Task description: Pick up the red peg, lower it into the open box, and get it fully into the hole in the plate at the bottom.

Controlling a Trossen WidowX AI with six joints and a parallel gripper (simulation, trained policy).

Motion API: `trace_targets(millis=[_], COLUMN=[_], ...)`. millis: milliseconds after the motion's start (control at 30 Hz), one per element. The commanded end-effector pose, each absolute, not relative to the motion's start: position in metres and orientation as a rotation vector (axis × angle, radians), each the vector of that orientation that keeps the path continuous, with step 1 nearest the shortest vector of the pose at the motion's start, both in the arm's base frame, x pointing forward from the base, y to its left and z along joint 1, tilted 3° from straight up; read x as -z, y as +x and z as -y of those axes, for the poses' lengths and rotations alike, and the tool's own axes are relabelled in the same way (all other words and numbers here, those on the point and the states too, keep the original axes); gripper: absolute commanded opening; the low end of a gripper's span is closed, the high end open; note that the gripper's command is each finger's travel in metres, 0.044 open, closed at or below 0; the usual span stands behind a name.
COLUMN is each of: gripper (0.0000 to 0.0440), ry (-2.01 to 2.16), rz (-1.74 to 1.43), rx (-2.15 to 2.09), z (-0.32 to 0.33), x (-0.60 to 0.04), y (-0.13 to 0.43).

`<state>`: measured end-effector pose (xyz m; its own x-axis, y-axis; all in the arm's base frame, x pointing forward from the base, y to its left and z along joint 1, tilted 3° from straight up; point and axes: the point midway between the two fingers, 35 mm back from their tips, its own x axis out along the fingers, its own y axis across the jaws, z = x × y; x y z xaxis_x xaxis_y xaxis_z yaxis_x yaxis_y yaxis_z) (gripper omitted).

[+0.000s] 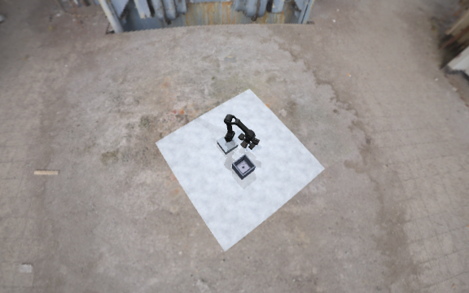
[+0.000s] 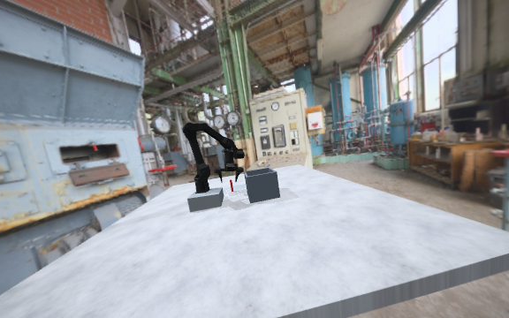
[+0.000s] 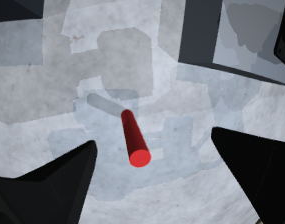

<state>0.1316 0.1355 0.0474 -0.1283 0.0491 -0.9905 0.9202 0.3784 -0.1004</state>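
Observation:
The red peg [image 2: 231,185] [image 3: 135,140] stands upright on the white table between the arm's base and the box. The arm hides it in the top view. My gripper [image 1: 247,146] [image 2: 229,180] [image 3: 155,140] is open and empty, pointing down above the peg. In the wrist view the peg's top shows between the two spread fingers, nearer the left one. The dark open box [image 1: 238,173] [image 2: 262,187] [image 3: 197,35] stands beside the peg. The light plate [image 1: 246,164] at its bottom shows an empty dark hole in the top view; the hole is not visible in the wrist view.
The arm's grey base block [image 1: 227,146] [image 2: 206,201] stands on the white table [image 1: 218,203] [image 2: 237,256], on the other side of the peg from the box. The box's walls rise higher than the peg, close to the gripper's side.

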Motion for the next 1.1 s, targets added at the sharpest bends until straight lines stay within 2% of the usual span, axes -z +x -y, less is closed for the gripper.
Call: trace_targets(millis=[0, 67, 133, 633, 1067], gripper=[0.0431, 0.0418, 0.0387, 0.0013, 0.0000], ry=[0.907, 0.910, 0.914, 0.915, 1.067], rz=[-1.491, -1.484, -1.480, -1.490, -1.488], rx=[0.990, 0.995, 0.994, 0.918, 0.828], z=[-0.133, -0.132, -0.133, -0.152, -0.174], x=[-0.036, -0.031, -0.026, -0.008, -0.042], y=[0.130, 0.131, 0.132, 0.147, 0.165])
